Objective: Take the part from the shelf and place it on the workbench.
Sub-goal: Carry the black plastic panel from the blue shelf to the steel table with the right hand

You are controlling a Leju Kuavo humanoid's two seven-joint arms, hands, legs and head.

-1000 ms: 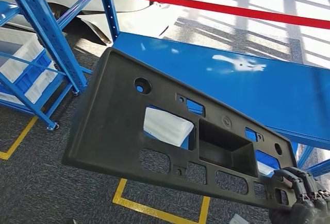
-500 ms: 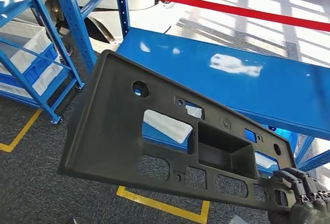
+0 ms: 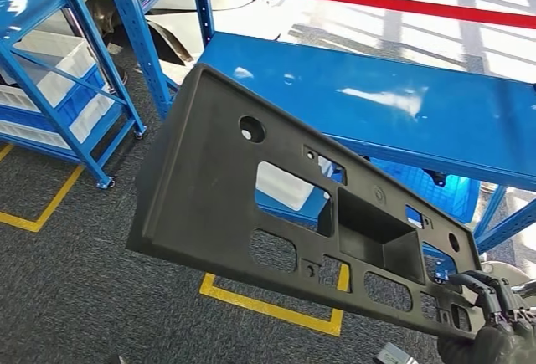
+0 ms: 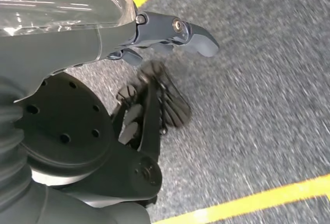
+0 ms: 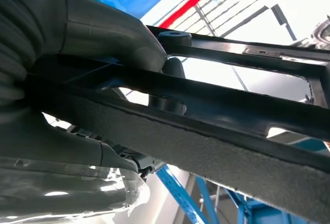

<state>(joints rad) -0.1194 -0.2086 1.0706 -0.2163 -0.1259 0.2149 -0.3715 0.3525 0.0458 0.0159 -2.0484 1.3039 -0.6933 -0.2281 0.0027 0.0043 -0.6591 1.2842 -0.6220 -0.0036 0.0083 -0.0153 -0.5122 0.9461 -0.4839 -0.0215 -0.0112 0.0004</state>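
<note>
The fingers [image 3: 490, 293] of the right hand [image 3: 490, 330] are clamping the near corner of the black part [image 3: 208, 188], and the wrist view is showing the thumb wrapping over its rim. The part is riding in the air, tilted, its far end reaching toward the blue desk [image 3: 404, 109]. Against the frames of a second ago the whole scene is sliding right and away: the robot is turning and walking, the shelf [image 3: 75, 54] coming further into view on the left. That is putting the desk farther away. The left hand [image 4: 155, 105] is hanging over carpet, fingers curled, carrying nothing.
</note>
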